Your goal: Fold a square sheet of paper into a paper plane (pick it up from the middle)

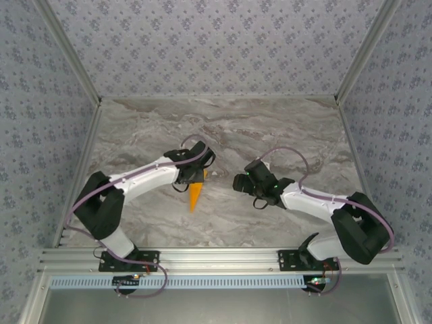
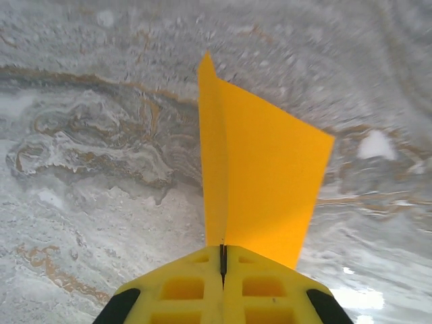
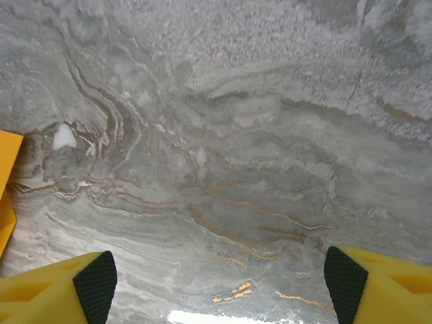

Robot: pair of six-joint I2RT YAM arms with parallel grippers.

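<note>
The paper plane (image 1: 195, 196) was held over the marbled table (image 1: 270, 128), a little left of its middle. Its narrow tip was pointed toward the near edge in the overhead view. Only a thin orange wedge could be made out there. Its wide end was hidden under the left gripper (image 1: 196, 177), and whether the tip touched the table could not be told.

From the left wrist camera the plane (image 2: 260, 169) was seen as folded paper standing on edge. A sharp crease ran down its left side and a flap was spread to the right. Its lower part was cut off behind the yellow fingers (image 2: 182, 290). The left gripper (image 2: 223, 260) was closed fully on the paper, the two fingers pressed together with just a dark seam between them. The table behind was blurred in places.

The right gripper (image 1: 241, 182) was placed to the right of the plane, apart from it. In its own wrist view the right gripper (image 3: 219, 277) was spread wide and empty, and its fingers (image 3: 94, 283) were cut off at the bottom corners. A sliver of the orange paper (image 3: 7, 189) was clipped by the left edge, so its shape could not be judged there. Patterned walls (image 1: 216, 40) were set around three sides of the table.
</note>
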